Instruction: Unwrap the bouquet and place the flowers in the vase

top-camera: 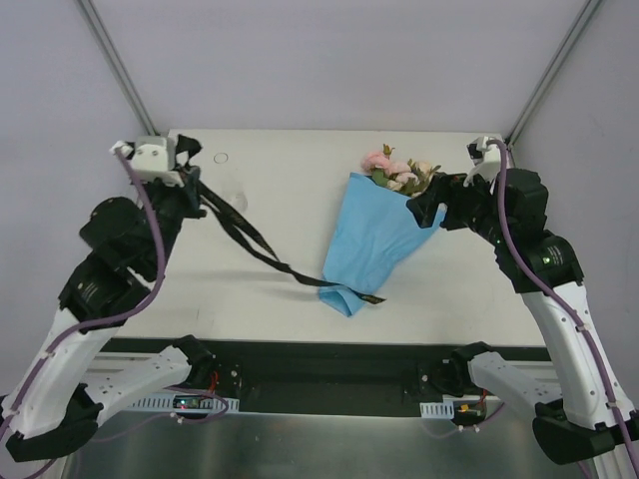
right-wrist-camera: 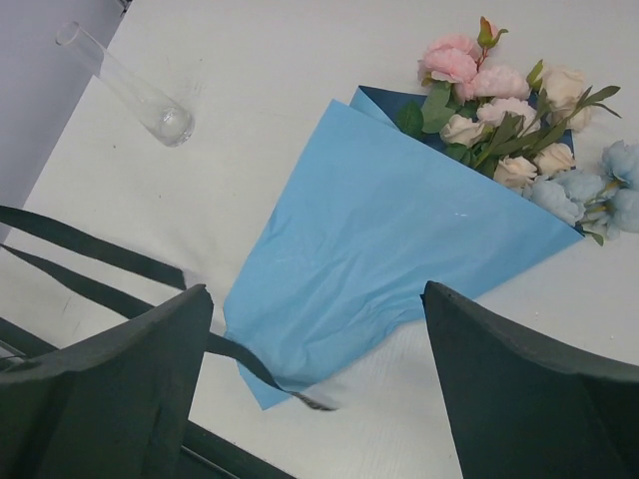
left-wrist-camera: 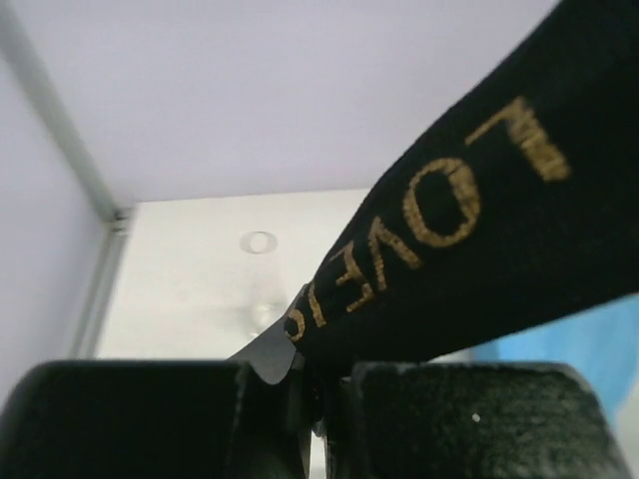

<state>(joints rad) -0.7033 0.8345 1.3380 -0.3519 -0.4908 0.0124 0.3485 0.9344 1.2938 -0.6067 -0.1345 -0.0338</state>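
1. Your left gripper [left-wrist-camera: 318,404] is clamped shut on the black ribbon [left-wrist-camera: 449,220], which runs to the bouquet's [right-wrist-camera: 389,239] narrow end.
2. Your right gripper [right-wrist-camera: 315,384] hangs over the bouquet, jaws wide, empty.
3. Bouquet lies wrapped on the table [right-wrist-camera: 300,60]. Vase [right-wrist-camera: 140,100] is far-left, well apart.

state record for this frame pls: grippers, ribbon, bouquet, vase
left gripper: shut on black ribbon, near table's far-left corner
right gripper: open, above bouquet, holding nothing
black ribbon: stretched from left gripper to cone's narrow end
bouquet: lying on table, blue paper wrapped round flowers
vase: clear glass, empty, left of bouquet
knot: cannot tell if undone
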